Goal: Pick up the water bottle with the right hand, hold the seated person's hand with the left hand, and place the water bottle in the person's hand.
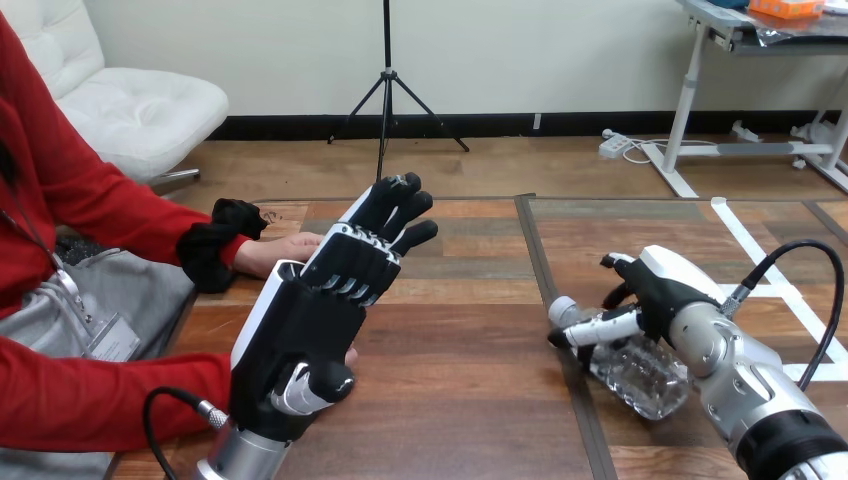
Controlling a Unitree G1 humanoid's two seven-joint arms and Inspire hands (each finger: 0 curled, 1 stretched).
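Note:
A clear plastic water bottle [645, 378] lies on its side on the wooden table [470, 400] at the right. My right hand [655, 292] sits over its upper end, thumb laid across the near side and fingers curled round the far side. My left hand [315, 325] is raised at the left, open, with straight fingers pointing up and away. One hand of the person [285, 252] rests on the table just behind my left fingers. Their other hand [352, 357] is mostly hidden behind my left palm, and I cannot tell whether they touch.
The person sits at the table's left side, both red-sleeved arms reaching over the edge. A dark seam [545, 300] runs down the table between my two hands. White tape lines [760, 265] mark the table's far right.

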